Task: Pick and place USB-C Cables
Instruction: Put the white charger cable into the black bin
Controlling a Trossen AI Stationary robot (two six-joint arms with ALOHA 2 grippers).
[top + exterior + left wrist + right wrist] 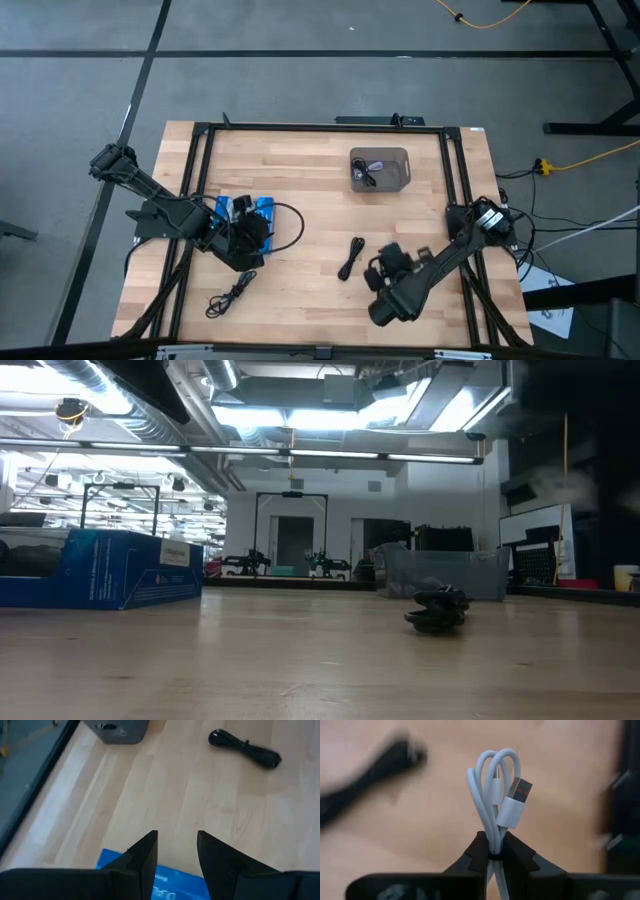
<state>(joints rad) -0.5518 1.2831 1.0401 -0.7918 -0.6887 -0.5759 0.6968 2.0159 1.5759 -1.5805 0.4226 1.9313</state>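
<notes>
Pinching one white cable [495,795], right hand [493,851]; two black cables [351,257] loose

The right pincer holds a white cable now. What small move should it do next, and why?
Probably carry it toward the grey bin. The right pincer is shut on the white cable, the bin already holds a cable, and a black cable lies close by on the left, so it should stay raised.

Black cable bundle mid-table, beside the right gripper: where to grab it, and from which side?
Grip the black cable bundle at its waist, coming straight down from above. It lies flat and elongated on the table, so fingers should close across its narrow width. The right gripper is shut on a white cable; the open left gripper is free.
</notes>
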